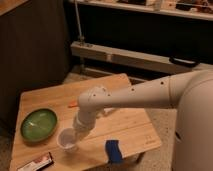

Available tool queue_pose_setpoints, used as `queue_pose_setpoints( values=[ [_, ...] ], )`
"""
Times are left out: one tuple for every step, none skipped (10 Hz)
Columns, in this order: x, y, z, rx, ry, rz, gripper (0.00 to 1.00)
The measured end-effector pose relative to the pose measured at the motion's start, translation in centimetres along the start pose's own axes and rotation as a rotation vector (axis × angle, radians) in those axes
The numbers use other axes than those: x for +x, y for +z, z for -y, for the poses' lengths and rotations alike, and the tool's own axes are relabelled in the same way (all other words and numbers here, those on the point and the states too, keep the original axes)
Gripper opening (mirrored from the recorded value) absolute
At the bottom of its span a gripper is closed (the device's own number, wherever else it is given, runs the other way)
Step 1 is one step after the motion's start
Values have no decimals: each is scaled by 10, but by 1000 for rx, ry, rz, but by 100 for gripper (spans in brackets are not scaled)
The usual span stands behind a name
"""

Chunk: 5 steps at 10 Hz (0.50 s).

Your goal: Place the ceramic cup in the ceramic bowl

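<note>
The ceramic cup (66, 139) is a small whitish round cup held by its rim in my gripper above the front part of the wooden table (130, 120). The ceramic bowl (38, 124) is a wide green bowl at the table's left side, empty, a short way up and left of the cup. My gripper (76, 131) hangs from the white arm and reaches down right at the cup's right rim. The wrist hides the fingers.
A blue object (113, 150) lies at the table's front edge right of the cup. A dark snack bar (35, 163) lies at the front left corner. A small orange item (73, 105) lies mid-table behind the arm. A low shelf (130, 57) runs behind the table.
</note>
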<state>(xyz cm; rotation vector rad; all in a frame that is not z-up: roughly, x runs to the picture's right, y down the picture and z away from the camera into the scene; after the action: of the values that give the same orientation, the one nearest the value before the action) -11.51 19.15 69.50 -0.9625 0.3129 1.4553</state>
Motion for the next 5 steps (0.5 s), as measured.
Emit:
queue_pose_setpoints(
  values=[
    [-16,-16,10,2,10,16,0],
    [-38,-38,20,6,17,37,0],
    [-57,-59,23,8,17,54,0],
    [-74,-78,24,7,15,71,0],
    [-93,-105,18,4,4,91,0]
  ],
)
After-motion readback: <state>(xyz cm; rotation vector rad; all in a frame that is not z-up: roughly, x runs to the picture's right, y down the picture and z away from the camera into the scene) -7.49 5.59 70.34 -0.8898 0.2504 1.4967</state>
